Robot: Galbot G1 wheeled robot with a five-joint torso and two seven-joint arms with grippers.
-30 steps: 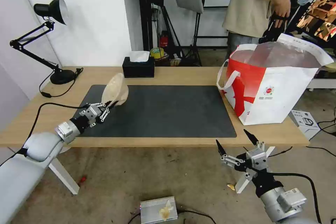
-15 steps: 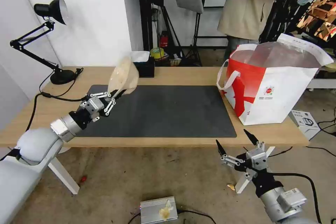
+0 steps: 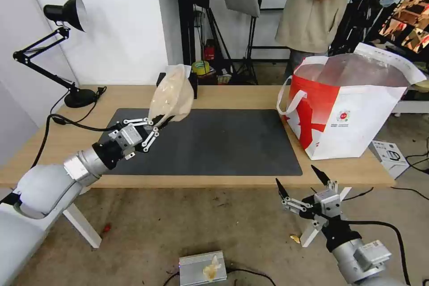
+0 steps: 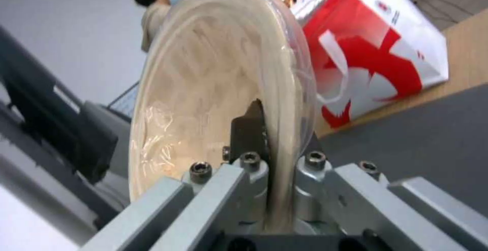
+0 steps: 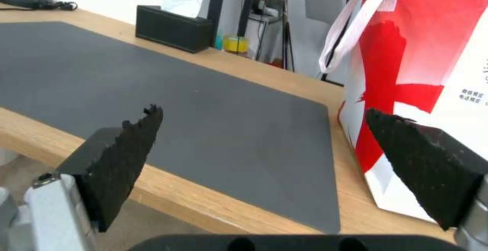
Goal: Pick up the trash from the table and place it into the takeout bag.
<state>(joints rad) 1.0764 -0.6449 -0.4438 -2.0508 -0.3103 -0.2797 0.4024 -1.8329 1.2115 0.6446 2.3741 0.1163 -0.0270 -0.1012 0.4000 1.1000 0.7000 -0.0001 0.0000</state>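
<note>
Above the left part of the dark grey mat (image 3: 210,140), the left gripper (image 3: 156,123) is reaching up and forward from a low, outstretched arm, jaws pinching the rim of one beige paper-like bowl (image 3: 172,96). The bowl is standing on edge in the air, rim plane near vertical. One takeout bag (image 3: 353,107) is sitting upright at the table's (image 3: 250,94) right end, mouth open upward. The right gripper (image 3: 301,181) is held level just in front of the front table edge, above table height, jaws spread wide, holding nothing.
</note>
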